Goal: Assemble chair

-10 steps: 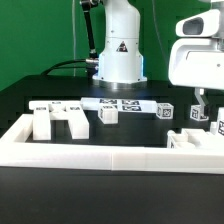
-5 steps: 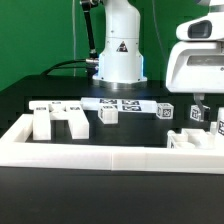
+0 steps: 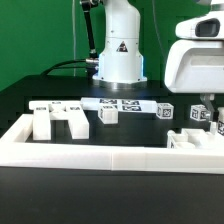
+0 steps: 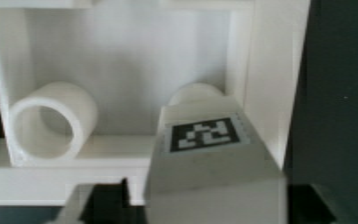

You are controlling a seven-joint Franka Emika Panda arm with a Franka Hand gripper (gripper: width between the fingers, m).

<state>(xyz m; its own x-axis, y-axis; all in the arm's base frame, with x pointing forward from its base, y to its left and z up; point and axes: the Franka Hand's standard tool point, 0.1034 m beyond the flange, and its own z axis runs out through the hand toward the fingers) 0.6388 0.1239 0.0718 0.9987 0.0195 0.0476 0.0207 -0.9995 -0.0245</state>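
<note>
The arm is screwing a leg, the tagged slab, into the seat, an early step of the chair assembly as far as can be judged: the leg already stands in the white seat part. The end effector point(image 3: 205, 104) hangs low at the exterior view's right, over the tagged slab point(image 4: 202, 140). In the wrist view the slab runs between two dark finger shapes, but whether they press on it or stand clear cannot be told.

The slab is matte white plastic, flat-faced and square-edged, with one black-and-white square tag. Just beside it a rounded peg point(image 4: 48, 120), smooth and hollow-looking at its end, sits against white walls. At the exterior view's left a chunky block point(image 3: 57, 120) with stubby uprights rests on the black tabletop point(image 3: 60, 92), well apart from the arm. Small cube pieces point(image 3: 108, 113) lie between them, near the marker board point(image 3: 122, 103). The border rail point(image 3: 100, 155) runs along the near side.

The next move probably calls for a firm, centred hold on the slab's long sides before turning it further, since the hard plastic may slip.
</note>
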